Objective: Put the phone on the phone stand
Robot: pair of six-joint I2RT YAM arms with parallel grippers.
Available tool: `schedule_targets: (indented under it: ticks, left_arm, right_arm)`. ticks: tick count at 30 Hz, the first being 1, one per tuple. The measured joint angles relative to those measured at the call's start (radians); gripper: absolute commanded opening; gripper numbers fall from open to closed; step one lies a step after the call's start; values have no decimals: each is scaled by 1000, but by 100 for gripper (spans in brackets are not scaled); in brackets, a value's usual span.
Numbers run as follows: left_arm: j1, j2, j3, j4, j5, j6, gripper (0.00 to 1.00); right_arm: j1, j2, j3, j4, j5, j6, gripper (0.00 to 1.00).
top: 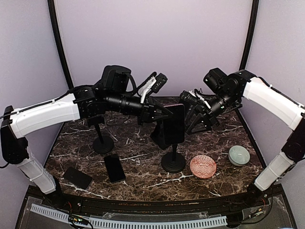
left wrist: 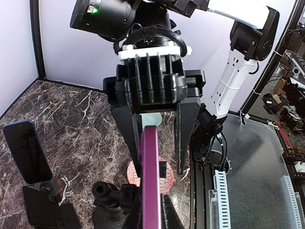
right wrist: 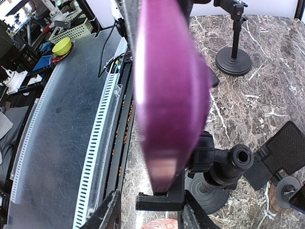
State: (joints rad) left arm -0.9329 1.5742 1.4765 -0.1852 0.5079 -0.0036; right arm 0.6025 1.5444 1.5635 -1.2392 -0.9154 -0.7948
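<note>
The phone (top: 174,123) stands upright at the head of the phone stand (top: 172,162), near the middle of the counter (top: 143,183). The left gripper (top: 161,113) is pressed together on its left edge. The right gripper (top: 196,118) is spread, and in the left wrist view its fingers (left wrist: 185,133) hang on either side of the phone without touching it. From the right wrist the phone is a purple blur whose lower end sits at the stand's small ledge (right wrist: 159,200), but it is too blurred to tell whether it is properly seated behind the lip. That is the main risk: if the left gripper lets go while the phone is only perched on the ledge, it may slip off or tip forward. A sideways pull from either arm while backing away could catch the phone's edge, or rock the stand, which is tall on a small round base. A fall would land the phone on the counter or on the patterned plate (top: 203,165) just beside the base.
</note>
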Motion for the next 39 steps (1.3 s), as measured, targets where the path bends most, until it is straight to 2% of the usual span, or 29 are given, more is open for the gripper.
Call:
schedule_targets:
  ticks: [3,5,7,10,18,19,21,23,30,35,39]
  left_arm:
    - [-2,2,0,6,-1,4,0]
    - [-2,2,-4,18,-1,10,0]
    - [-3,-4,-38,67,2,11,0]
    - [-4,-18,-93,142,6,12,0]
    - [-3,-26,-164,277,23,19,0]
    - [-3,-26,-167,285,24,19,0]
    - [-3,-26,-169,290,23,18,0]
    - [-3,-23,-161,282,23,18,0]
    - [-8,62,7,114,26,6,0]
    - [-10,92,69,53,26,-8,0]
    - [-16,94,82,37,3,-8,0]
  right_arm:
    - [-1,0,0,-1,0,7,39]
    - [-2,0,0,2,1,19,33]
    - [-3,0,-1,8,8,37,23]
    - [-8,-3,-6,29,16,55,15]
    - [-10,-18,-6,48,42,85,15]
    - [-11,-18,-6,48,42,88,17]
    - [-11,-19,-6,49,45,92,30]
    - [-11,-21,-8,50,46,93,38]
    - [-16,-38,-14,21,60,86,41]
    - [-17,-51,-17,24,87,100,41]
    - [-19,-56,-17,43,100,155,55]
